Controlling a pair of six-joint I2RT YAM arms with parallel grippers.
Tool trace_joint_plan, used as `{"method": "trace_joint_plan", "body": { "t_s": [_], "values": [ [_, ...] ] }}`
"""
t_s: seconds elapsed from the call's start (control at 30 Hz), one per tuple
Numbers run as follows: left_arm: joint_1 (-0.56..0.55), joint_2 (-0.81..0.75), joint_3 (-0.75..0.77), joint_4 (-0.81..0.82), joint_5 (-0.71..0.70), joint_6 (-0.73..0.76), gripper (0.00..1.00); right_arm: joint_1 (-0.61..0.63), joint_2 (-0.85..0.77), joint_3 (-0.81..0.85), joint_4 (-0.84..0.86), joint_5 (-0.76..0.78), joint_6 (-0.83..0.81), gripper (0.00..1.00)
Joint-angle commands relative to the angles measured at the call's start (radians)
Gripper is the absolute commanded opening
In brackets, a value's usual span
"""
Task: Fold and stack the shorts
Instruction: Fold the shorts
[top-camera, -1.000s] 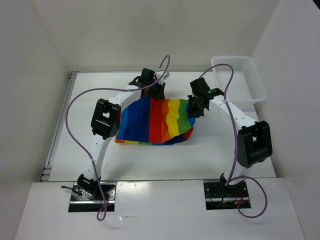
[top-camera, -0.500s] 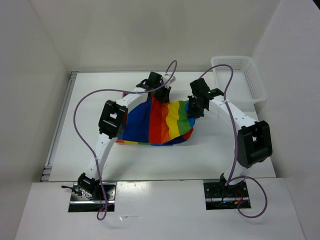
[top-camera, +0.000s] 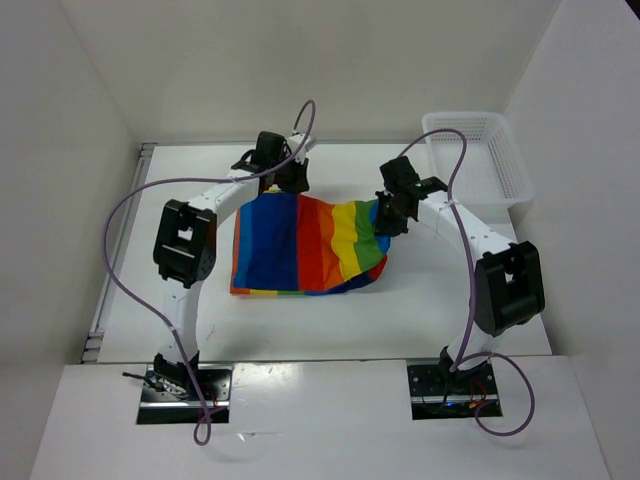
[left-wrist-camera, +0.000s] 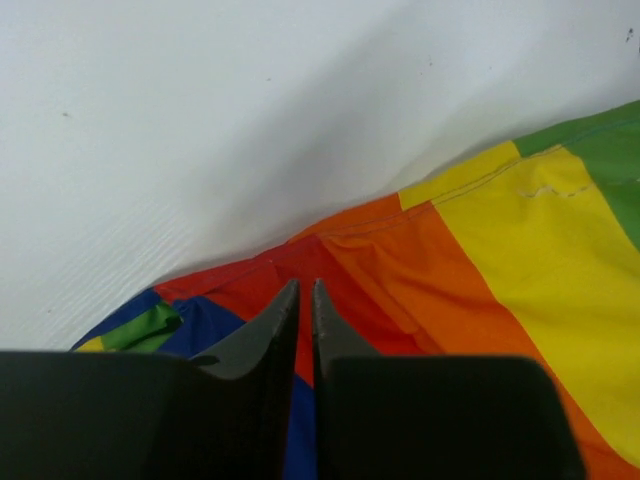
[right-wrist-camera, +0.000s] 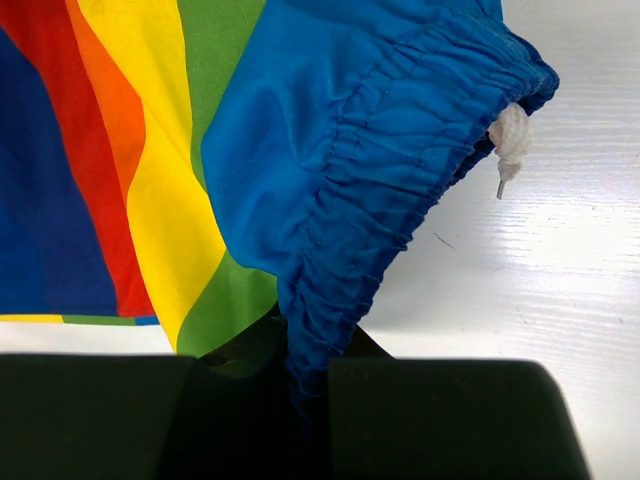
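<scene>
The rainbow-striped shorts (top-camera: 300, 250) lie spread on the white table, blue side to the left. My left gripper (top-camera: 292, 185) is at their far edge. In the left wrist view its jaws (left-wrist-camera: 306, 285) are closed to a thin slit on the red stripe of the shorts (left-wrist-camera: 480, 250), near the hem. My right gripper (top-camera: 388, 222) is at the shorts' right end. In the right wrist view it (right-wrist-camera: 310, 350) is shut on the gathered blue waistband (right-wrist-camera: 380, 170) and holds it raised. The white drawstring end (right-wrist-camera: 510, 135) pokes out of the waistband.
A white plastic mesh basket (top-camera: 478, 160) stands at the far right of the table. White walls close in the table at the back and sides. Purple cables loop above both arms.
My left gripper swung right, then back left along the far edge. The shorts lie much as before. The right gripper has not moved.
</scene>
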Motion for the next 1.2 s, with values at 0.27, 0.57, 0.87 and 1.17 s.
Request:
{"method": "trace_joint_plan", "body": {
  "t_s": [0.27,0.57,0.87,1.17],
  "values": [
    [-0.089,0.084,-0.026,0.069,0.119,0.006,0.13,0.002,-0.029,0.009,0.032,0.004,-0.006,0.0],
    [-0.144,0.216,0.054,0.026,0.065,0.006,0.13,-0.007,-0.049,0.034,0.012,0.033,0.003,0.0],
    [-0.014,-0.07,-0.01,-0.11,0.127,0.006,0.2,-0.007,-0.049,0.068,0.003,0.079,0.003,0.0],
    [0.218,-0.312,-0.474,-0.184,0.015,0.006,0.2,0.003,-0.022,0.222,-0.069,0.15,-0.015,0.0]
  ]
}}
